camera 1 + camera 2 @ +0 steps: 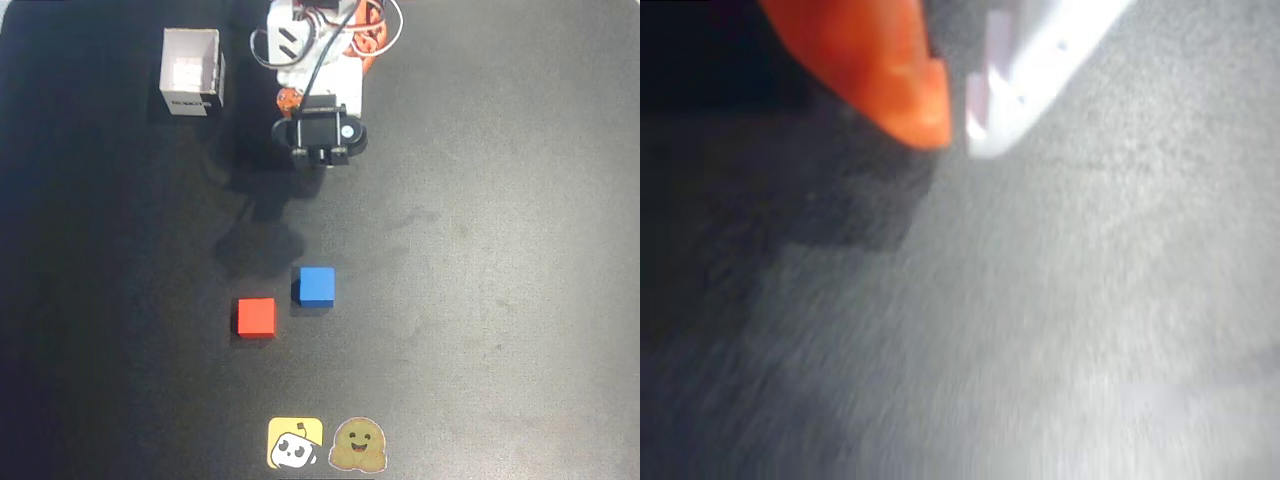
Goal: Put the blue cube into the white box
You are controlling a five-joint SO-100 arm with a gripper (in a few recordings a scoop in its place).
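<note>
hand (958, 125) empty, its orange and white fingertips nearly touching.

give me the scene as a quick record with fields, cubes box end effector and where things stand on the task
blue cube: on the dark table, free, just right of the red cube in the overhead view
white box: upper left in the overhead view, open top, no cube inside
end effector: fingertips nearly together in the wrist view, holding nothing
stickers: two at the bottom edge
task state: blue cube not yet picked up

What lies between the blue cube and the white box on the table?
In the overhead view, only bare dark table and the arm's shadow separate the blue cube from the white box.
</note>
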